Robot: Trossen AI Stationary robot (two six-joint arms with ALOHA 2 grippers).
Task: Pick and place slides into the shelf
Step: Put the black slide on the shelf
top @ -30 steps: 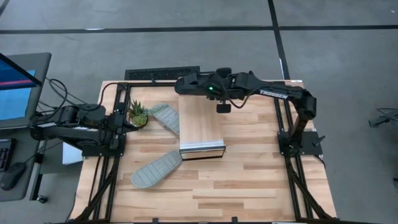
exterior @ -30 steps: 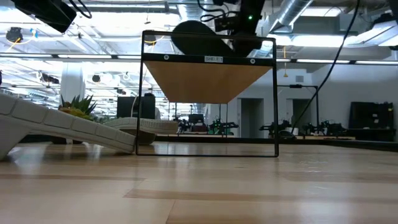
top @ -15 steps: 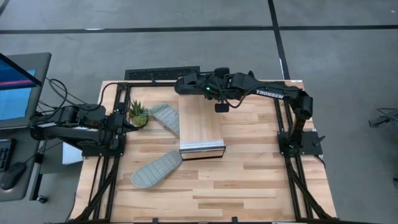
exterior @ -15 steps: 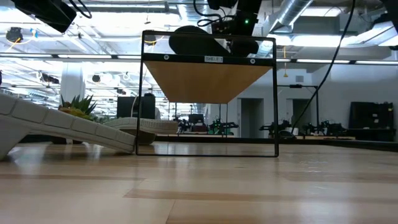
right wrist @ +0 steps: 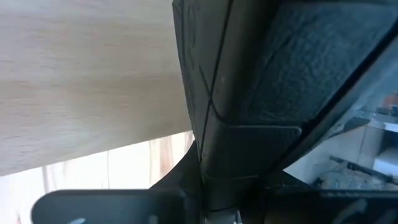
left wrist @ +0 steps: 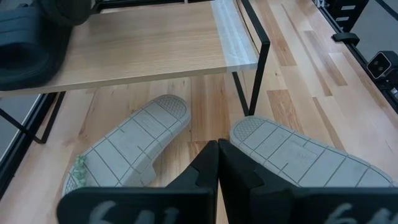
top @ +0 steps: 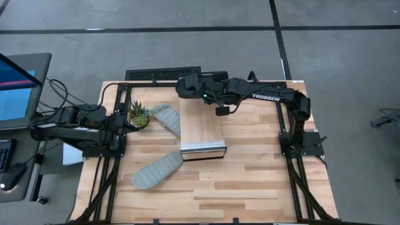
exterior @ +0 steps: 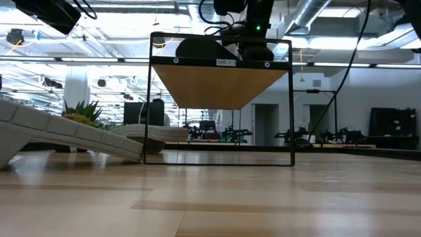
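right tool [top: 186, 86] moved slightly down, gripping black slide [exterior: 200, 47] over shelf [top: 201, 125] | left tool [left wrist: 217, 163] closed

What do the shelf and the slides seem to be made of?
The shelf: a light wood-grain board, matte, on thin black metal legs, with a pale silvery front edge. The grey-green slides: probably moulded foam or rubber, matte, with grooved soles. The black slide in the right gripper looks like textured rubber.

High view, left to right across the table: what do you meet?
Left hand → potted plant → pale grey-green slide → shelf → right arm's base.
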